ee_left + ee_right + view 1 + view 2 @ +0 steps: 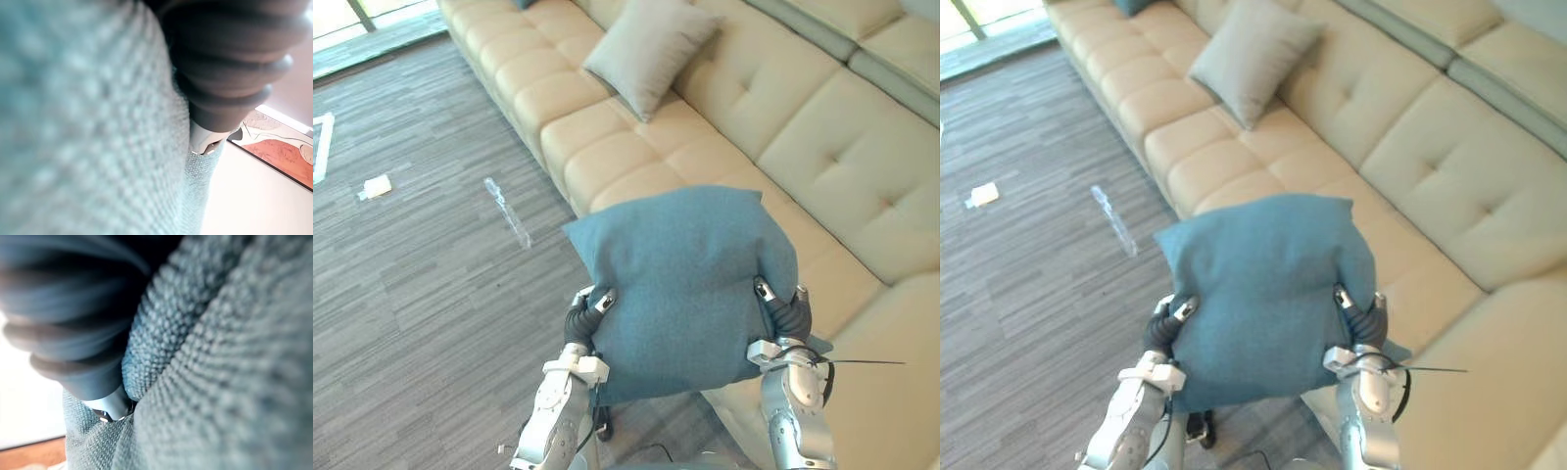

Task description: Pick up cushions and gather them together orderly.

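Basically, grey wood-grain plank floor (pixel 411 294) lay on the left. Left hand (pixel 590 309) pressed one side of a square teal cushion (pixel 685 284), coarse knit, held up over the sofa's front edge; right hand (pixel 788 313) pressed the other. Spread or clenched: couldn't tell for either. Tufted cream sofa (pixel 832 166) carried a smooth grey cushion (pixel 651 49).

We can read no text, label, number or sign anywhere: not on the blue cushion (pixel 685 284), the grey cushion (pixel 651 49), the sofa (pixel 842 147) or the floor (pixel 411 294).
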